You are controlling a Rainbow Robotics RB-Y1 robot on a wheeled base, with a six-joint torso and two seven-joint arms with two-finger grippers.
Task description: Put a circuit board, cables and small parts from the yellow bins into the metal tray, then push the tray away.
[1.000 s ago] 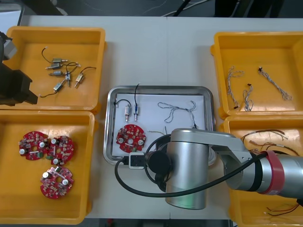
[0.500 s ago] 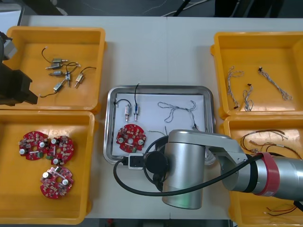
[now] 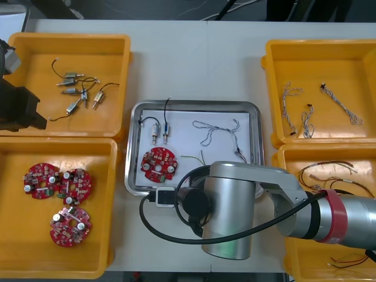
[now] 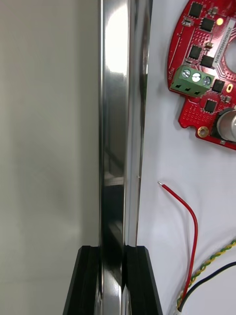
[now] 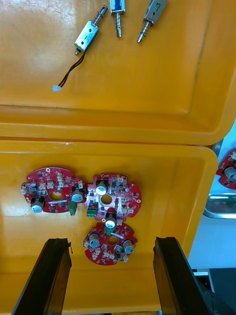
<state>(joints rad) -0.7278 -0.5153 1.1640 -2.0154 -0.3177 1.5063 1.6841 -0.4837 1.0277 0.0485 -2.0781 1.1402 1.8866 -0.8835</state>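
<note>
Tabletop (image 3: pixel 194 64), four yellow bins (image 3: pixel 126 44) at the sides, metal tray (image 3: pixel 194 104) between them. Main change: the tray has slid away from the robot and a little toward its left compared with half a second ago. The gap to the right-side bins is wider now, and the tray's left rim sits just beside the left bins; can't tell if it touches them.

The right arm (image 3: pixel 235 217) lies over the tray's near right corner and has gone forward with it. The right claw (image 4: pixel 114 256) is clamped on the tray's near rim, one black finger on each side of the shiny lip.

The load rode along and nothing spilled:
- circuit board (image 3: pixel 158 164) at near left on the white inside
- blue and white cable (image 3: pixel 217 132) toward the right
- red and yellow cable (image 4: pixel 189 226) just inside the rim by the right claw
- two small metal parts (image 3: pixel 160 130) at far left

The left claw (image 5: pixel 113 256) is idle — fingers apart, gripping nothing, hanging over the near left bin (image 5: pixel 196 152), which holds three spare boards (image 5: pixel 105 197).

Judgement: loading looks done and the push step is underway, with the tray only part of the way out. Further pushing needs to go straight, or the tray could turn into the left bins.
</note>
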